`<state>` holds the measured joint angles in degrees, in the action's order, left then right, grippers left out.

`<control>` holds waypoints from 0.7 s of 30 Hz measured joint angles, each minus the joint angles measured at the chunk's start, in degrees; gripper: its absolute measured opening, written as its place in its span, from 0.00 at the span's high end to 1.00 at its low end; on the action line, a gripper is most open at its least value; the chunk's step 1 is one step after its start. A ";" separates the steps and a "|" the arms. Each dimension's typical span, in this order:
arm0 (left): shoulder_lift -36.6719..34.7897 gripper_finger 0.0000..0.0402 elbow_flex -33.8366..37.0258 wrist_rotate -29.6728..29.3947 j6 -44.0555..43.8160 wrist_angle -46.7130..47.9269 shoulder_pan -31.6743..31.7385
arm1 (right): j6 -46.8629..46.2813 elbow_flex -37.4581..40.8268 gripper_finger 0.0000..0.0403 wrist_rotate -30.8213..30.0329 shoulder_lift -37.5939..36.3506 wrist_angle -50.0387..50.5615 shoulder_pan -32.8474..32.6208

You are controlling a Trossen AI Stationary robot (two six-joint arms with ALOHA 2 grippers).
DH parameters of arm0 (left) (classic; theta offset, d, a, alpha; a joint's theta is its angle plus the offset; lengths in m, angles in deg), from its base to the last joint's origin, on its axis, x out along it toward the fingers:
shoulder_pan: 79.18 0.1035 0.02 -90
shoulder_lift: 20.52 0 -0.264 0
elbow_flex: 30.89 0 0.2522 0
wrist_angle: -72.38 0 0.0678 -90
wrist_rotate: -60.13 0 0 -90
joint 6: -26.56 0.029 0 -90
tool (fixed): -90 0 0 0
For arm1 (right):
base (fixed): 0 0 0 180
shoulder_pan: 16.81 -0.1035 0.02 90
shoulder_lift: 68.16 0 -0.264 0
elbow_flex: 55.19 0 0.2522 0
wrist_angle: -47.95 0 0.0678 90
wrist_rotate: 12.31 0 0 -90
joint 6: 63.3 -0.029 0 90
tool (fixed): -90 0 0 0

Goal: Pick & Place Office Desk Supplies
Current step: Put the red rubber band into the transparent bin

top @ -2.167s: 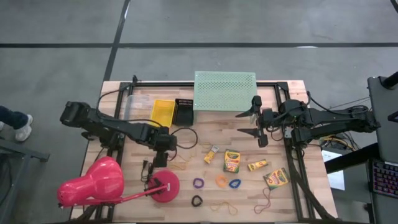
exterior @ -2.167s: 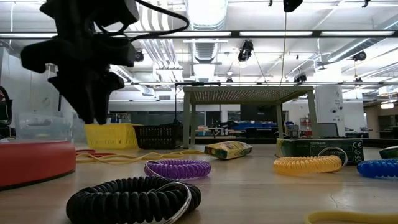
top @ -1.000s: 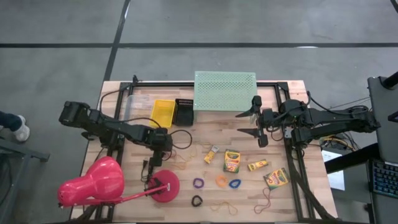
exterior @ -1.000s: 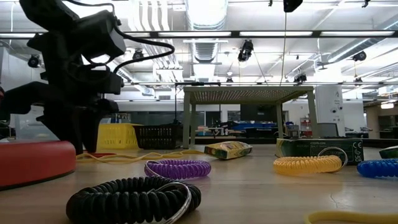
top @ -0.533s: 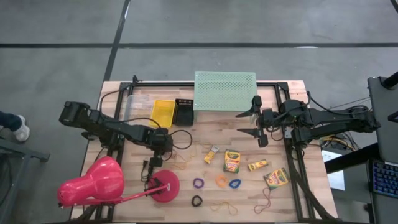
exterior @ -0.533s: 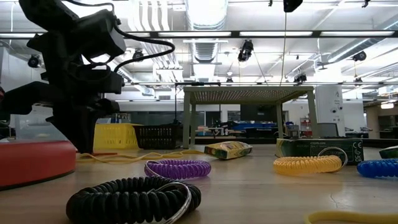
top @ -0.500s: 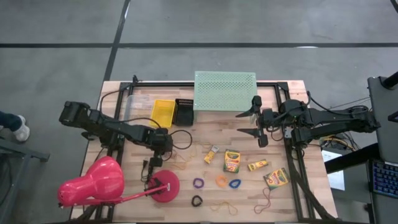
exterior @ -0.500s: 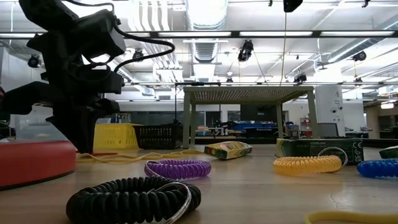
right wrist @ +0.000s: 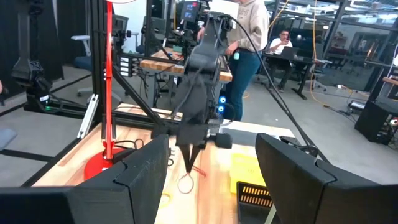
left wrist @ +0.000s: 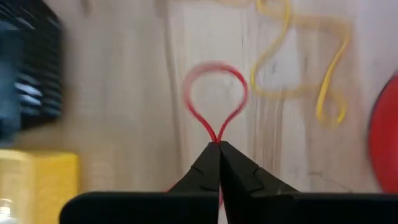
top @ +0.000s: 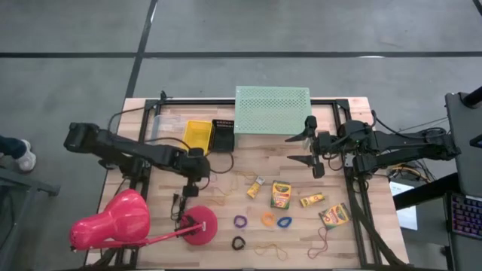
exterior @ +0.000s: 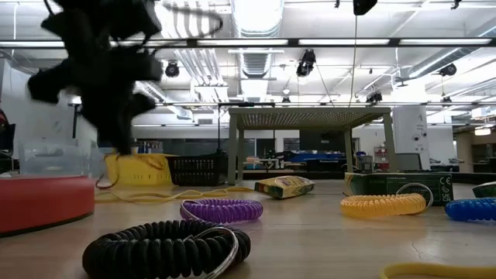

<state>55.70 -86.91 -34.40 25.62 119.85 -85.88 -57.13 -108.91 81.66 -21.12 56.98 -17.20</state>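
Observation:
My left gripper is shut on a thin red rubber band above the table's left middle; the right wrist view shows the band dangling under its tips. On the wood lie crayon boxes, purple, orange, blue and black ring loops, a yellow band and tan rubber bands. My right gripper hovers open at the right, holding nothing. My left gripper pinches the red band between its two fingertips where two strands of the loop run together. The fingers slant down from above. The band hangs as a slack open loop below the tips; whether its lower end is off the wood I cannot tell.
A pink desk lamp with its round red base fills the near left corner. The mint-green perforated shelf stands at the far edge, beside a yellow bin, a black bin and a clear container.
My left gripper has gone up from the tabletop next to the lamp base, tipping a little, and the red rubber band has come up with it, hanging as a loop below the tips.

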 joint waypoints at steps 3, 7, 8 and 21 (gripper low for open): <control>-2.12 0.99 -2.78 -2.21 -4.49 3.62 -0.07 | 0.00 0.00 0.41 0.01 0.00 0.01 -0.02; -4.86 0.99 -7.45 -7.51 -14.90 7.59 -0.04 | 0.00 0.00 0.41 0.00 0.00 0.00 0.00; -5.29 0.99 -8.50 -9.29 -18.28 8.99 -0.01 | 0.00 0.00 0.41 0.00 0.00 0.00 -0.01; -14.20 1.00 -14.78 -26.55 -55.30 31.55 1.67 | 0.00 0.00 0.41 0.02 0.00 0.09 0.00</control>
<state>41.50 -101.69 -60.95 -29.68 151.40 -84.21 -57.13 -108.91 81.68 -21.12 57.07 -17.19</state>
